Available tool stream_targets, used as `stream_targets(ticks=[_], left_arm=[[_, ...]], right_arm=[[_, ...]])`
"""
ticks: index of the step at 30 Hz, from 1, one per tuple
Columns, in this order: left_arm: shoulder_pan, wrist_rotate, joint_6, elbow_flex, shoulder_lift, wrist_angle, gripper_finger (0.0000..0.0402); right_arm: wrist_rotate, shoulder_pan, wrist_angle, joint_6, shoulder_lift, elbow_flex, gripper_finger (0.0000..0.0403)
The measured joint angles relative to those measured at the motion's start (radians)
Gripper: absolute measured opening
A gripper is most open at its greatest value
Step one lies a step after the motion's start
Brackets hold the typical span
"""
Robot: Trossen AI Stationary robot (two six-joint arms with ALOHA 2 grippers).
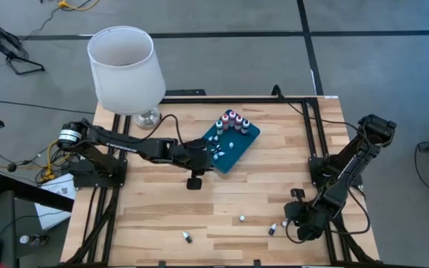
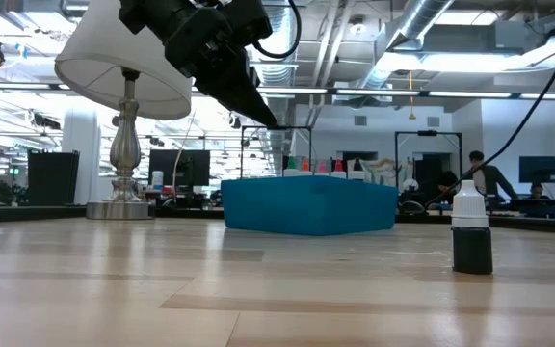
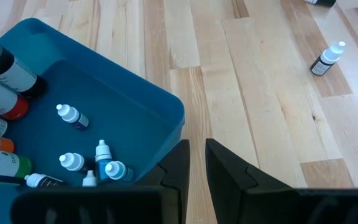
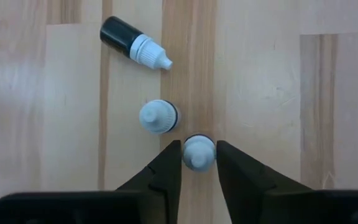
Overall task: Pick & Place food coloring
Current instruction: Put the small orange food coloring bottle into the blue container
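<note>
Wood table (image 4: 278,93): right gripper (image 4: 199,163) pinching bottle (image 4: 199,151).

An open-plan lab: exposed ceiling ducts (image 2: 432,29), monitors (image 2: 540,169), seated people (image 2: 485,178).

- The right arm's dark two-finger gripper (image 4: 198,163) points straight down at the pale wooden plank table (image 4: 278,93).
- Its fingers (image 4: 166,168) pinch a tiny white-capped bottle (image 4: 198,152), standing upright.
- Just beside stands a second small white-capped bottle (image 4: 159,116).
- Farther off, a black bottle with white nozzle (image 4: 133,42) lies on its side.
</note>
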Motion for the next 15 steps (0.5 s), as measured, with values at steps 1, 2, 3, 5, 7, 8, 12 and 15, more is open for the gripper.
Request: stream_targets(ticks=[1,2,3,5,7,8,12,15], left_arm=[[0.000,0.000,0.000,0.000,0.000,0.000,0.0041],[0.000,0.000,0.000,0.000,0.000,0.000,0.0041],[0.000,0.000,0.000,0.000,0.000,-0.001,0.0041],[0.000,0.000,0.000,0.000,0.000,-0.001,0.0041],[0.000,0.000,-0.001,0.000,0.000,-0.001,0.0041],[0.000,0.000,-0.001,0.000,0.000,-0.001,0.0041],[0.000,0.000,-0.001,0.000,0.000,-0.003,0.0041],[0.000,0.000,-0.001,0.000,0.000,-0.004,0.0041]], right_arm=[[0.001,0.000,0.000,0.004,0.000,0.000,0.0080],[0.002,0.000,0.000,0.006,0.000,0.000,0.0075],[0.002,0.000,0.000,0.006,-0.001,0.000,0.0069],[0.002,0.000,0.001,0.006,-0.001,0.000,0.0063],[0.002,0.000,0.001,0.007,-0.001,0.000,0.0061],[0.002,0.000,0.001,0.007,-0.001,0.000,0.0061],[-0.001,0.000,-0.013,0.009,-0.005,0.003,0.0060],[-0.002,-0.010,-0.099,0.030,-0.011,0.034,0.0059]])
